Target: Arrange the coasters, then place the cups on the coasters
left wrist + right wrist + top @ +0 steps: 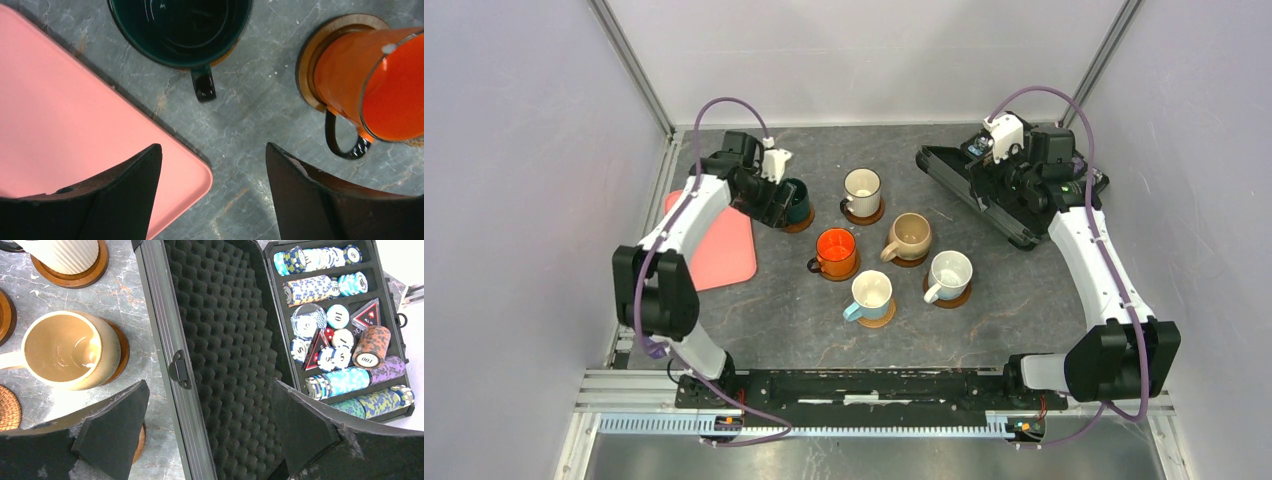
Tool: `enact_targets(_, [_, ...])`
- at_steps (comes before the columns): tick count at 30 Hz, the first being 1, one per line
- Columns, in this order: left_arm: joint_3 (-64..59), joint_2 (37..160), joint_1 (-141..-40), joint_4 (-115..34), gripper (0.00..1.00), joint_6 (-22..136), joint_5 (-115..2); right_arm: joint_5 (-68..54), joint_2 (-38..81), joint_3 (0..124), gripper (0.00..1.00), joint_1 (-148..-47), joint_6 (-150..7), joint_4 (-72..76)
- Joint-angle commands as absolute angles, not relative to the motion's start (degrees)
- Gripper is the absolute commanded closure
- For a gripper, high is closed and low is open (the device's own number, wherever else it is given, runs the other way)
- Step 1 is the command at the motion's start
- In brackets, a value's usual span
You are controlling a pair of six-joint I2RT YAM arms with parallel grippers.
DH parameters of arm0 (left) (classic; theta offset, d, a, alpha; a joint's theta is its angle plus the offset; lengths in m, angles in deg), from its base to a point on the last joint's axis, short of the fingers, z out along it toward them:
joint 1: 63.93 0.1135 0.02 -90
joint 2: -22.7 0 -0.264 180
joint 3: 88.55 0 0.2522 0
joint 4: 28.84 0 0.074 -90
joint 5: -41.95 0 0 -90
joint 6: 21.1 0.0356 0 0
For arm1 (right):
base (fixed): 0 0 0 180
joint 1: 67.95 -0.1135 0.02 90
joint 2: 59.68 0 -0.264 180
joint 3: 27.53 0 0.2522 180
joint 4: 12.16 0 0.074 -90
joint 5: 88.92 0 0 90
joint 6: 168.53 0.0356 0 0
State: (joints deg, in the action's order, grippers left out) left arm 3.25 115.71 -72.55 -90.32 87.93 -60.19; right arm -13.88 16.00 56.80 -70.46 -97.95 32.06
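Note:
Several cups stand on brown coasters in a cluster mid-table: dark green cup (796,198), cream striped (862,187), beige (911,234), orange (835,248), white (949,272) and light blue (872,292). My left gripper (214,146) is open with bare table and the pink tray's corner between its fingers. It hangs just short of the dark green cup (180,30), whose handle points toward it. The orange cup (380,80) sits on its coaster (312,55) to the right. My right gripper (209,382) is open and empty over the case, beside the beige cup (65,350).
A pink tray (724,250) lies at the left, its corner between my left gripper's fingers. An open black case (220,340) with foam lining and poker chips (340,330) lies at the back right. A woven coaster (7,407) shows at the right wrist view's left edge.

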Motion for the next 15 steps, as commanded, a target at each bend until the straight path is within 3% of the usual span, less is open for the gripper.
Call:
enact_targets(1, [7.95,121.06,-73.80,-88.85,0.19,84.73,-55.12,-14.87,15.16,57.78,0.02,-70.27,-97.16,30.35])
enact_targets(15, [12.92,128.34,-73.60,-87.86,0.26,83.01,-47.61,-13.96,14.76,57.12,0.02,-70.28,-98.06,30.46])
